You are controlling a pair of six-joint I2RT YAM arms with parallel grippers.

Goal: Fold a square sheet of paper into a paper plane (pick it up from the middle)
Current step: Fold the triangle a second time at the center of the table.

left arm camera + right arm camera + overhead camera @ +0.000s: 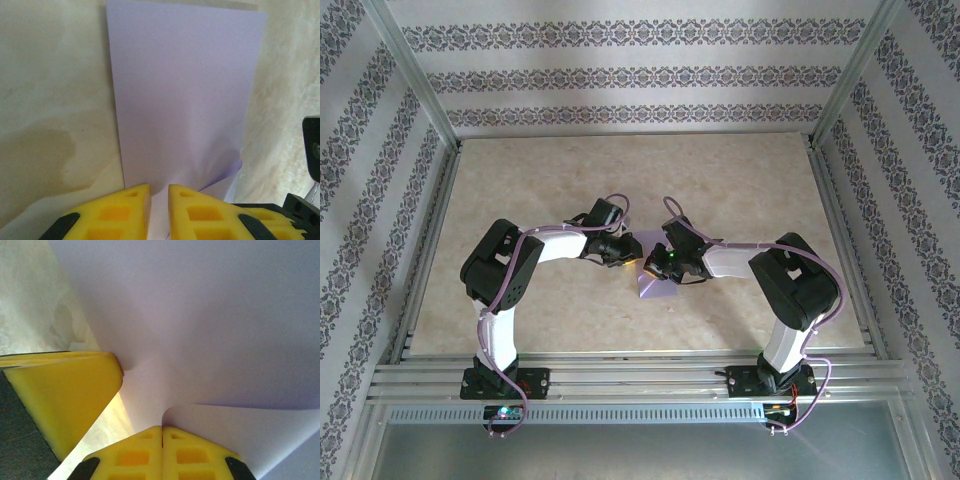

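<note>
The square sheet of paper [185, 100] reaches straight ahead of the left jaws, and its long axis runs directly away from them over the worktop [55, 90]. From there it looks taller than it is wide. A second layer peeps out low on the right, so it appears to be doubled over rather than lying as a flat square. The left jaws stand narrow, their yellow pads [127, 210] leaving only a slim slot. The near edge of the paper passes through that slot, and soft creases fan out from it, but I judge it not to be pinched there yet. The right jaws are fully closed, pad against pad [135, 455], with a curl of the same paper coming out of the seam and spreading up and ahead of them. One left pad [65, 400] sits just to the left of the right jaws, close but seemingly apart. Both pairs of jaws are therefore crowded onto the same small stretch of the sheet. Neither arm is the nearer one, though only the right already holds it. Whatever fold comes next probably depends on the two pairs of jaws drawing apart along that edge without tearing the paper.
</note>
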